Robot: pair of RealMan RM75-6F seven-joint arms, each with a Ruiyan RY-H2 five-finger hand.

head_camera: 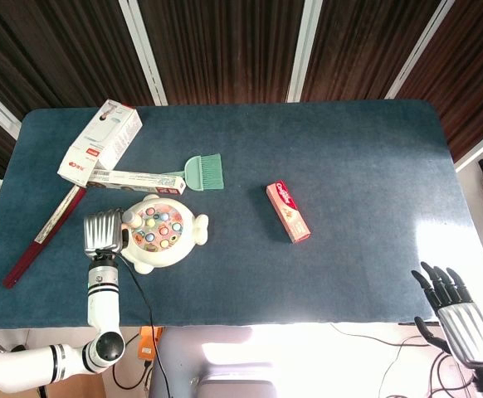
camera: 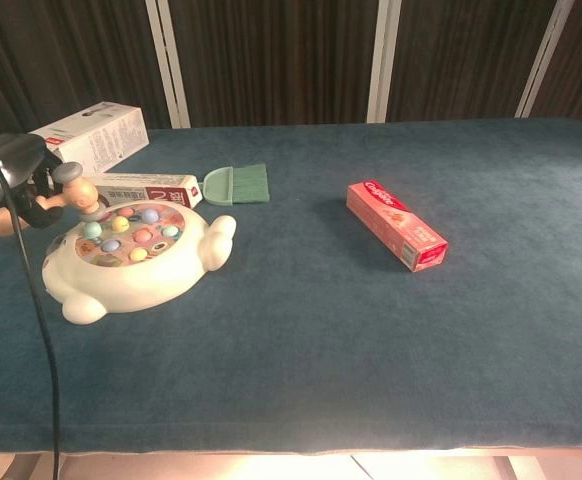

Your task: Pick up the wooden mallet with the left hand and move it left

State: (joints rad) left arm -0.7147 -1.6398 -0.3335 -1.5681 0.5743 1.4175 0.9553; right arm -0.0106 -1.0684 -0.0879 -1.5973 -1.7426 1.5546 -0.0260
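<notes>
The wooden mallet (camera: 69,187) hovers at the left rim of the white toy game board (camera: 141,275), its head by the coloured pegs and its handle end (camera: 3,222) sticking out to the left. My left hand (camera: 13,165) grips the handle, fingers curled around it. From above, the left hand (head_camera: 102,231) covers most of the mallet; only its head (head_camera: 129,219) peeks out beside the game board (head_camera: 187,235). Far from all this, my right hand (head_camera: 456,307) hangs off the table's near right corner, fingers spread and holding nothing.
A green brush (head_camera: 202,171), a long toothpaste carton (head_camera: 134,179) and a white box (head_camera: 102,140) lie behind the toy. A dark red strip (head_camera: 42,237) lies left of my hand. A red toothpaste box (head_camera: 288,212) sits mid-table. A black cable (camera: 39,330) trails from my left arm.
</notes>
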